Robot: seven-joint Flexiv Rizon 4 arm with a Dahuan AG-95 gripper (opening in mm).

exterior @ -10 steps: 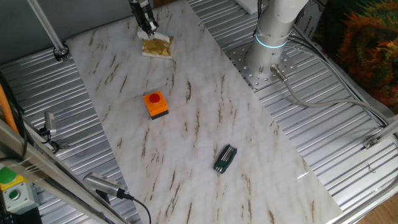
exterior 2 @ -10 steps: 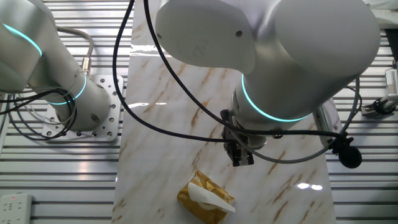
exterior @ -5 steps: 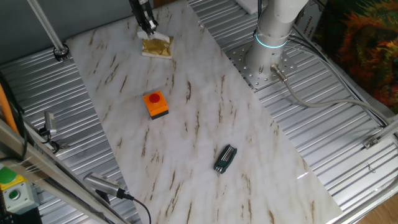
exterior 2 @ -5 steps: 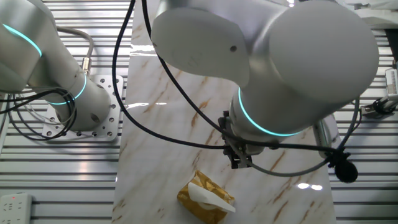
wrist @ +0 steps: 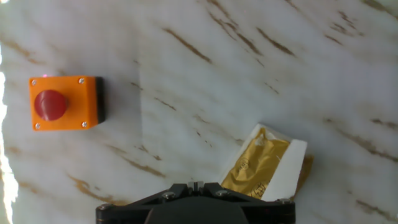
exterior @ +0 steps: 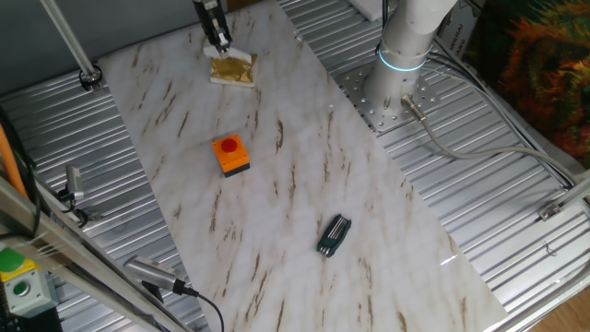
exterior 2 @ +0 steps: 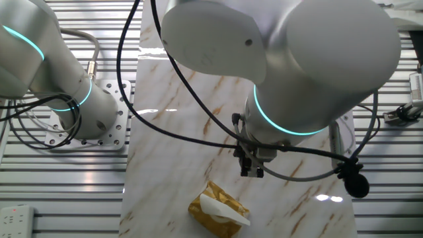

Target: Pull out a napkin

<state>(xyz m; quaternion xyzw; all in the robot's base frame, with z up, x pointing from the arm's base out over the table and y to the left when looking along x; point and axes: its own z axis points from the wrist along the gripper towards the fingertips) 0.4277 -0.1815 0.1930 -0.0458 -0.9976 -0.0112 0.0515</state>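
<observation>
End effector [exterior 2: 251,168]: it hangs above the tabletop, off the pack, gripping nothing. You cannot tell from these views whether its fingers are parted or together; the hand view shows only the dark body at its lower edge.
Napkin [exterior 2: 223,210]: a white sheet poking out of the top of the tan-gold pack [wrist: 258,167], not yet drawn out. In the other fixed view you see it as a white tongue lying across the pack's upper face.
Direction to the napkin: in the hand view the pack sits just right of centre and low in the picture, so you would judge the target is close under the end effector and a little to one side, not straight beneath.
Long axis: the pack lies on a diagonal to the hand view, and the napkin's free edge runs with it; you will likely need to square the fingers across that edge.
Tabletop [exterior: 295,184]: smooth marble-patterned board, flat, with the pack near its far end.
Room: the orange button box [wrist: 65,102] stands well apart from the pack, and the dark tool [exterior: 334,234] lies further off still toward the near end, so neither crowds your approach.
</observation>
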